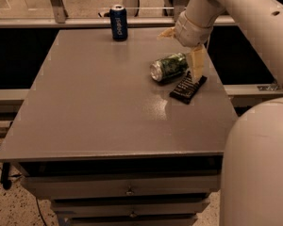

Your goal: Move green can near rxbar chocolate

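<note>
The green can [169, 67] lies on its side on the grey table [94, 102], its silver top facing front-left. The rxbar chocolate [187, 88], a flat black bar, lies just to the can's front-right, almost touching it. My gripper [180, 53] hangs just above and behind the can at the table's right side. Its fingers are spread open, one tan finger [166, 32] to the back-left and the other finger [197, 64] reaching down beside the can's far end, over the bar. Nothing is held.
A dark blue can [118, 22] stands upright at the table's back edge. My arm [245, 18] comes in from the upper right and my white body [259, 164] fills the lower right. Drawers [127, 192] sit under the tabletop.
</note>
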Controlling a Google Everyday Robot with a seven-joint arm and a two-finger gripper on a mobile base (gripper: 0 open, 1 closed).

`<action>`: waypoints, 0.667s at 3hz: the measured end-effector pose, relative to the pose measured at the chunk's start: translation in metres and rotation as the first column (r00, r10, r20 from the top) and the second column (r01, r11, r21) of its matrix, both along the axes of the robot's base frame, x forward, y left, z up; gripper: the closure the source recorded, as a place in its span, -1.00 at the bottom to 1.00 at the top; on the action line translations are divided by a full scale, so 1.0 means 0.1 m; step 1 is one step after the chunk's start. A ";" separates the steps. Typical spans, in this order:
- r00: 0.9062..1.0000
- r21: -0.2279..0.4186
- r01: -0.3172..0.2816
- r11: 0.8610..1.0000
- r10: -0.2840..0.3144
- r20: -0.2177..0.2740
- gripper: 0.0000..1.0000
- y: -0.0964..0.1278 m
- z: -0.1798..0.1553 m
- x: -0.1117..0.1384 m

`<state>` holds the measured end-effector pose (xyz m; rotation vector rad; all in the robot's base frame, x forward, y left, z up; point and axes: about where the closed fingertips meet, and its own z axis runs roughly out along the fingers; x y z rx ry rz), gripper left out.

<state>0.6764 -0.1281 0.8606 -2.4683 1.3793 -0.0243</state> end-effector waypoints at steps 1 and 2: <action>0.999 0.024 0.032 0.999 -0.032 -0.004 -1.00 -0.08 0.06 -0.10; 0.993 0.098 0.114 0.989 -0.117 0.025 -1.00 -0.24 0.26 -0.35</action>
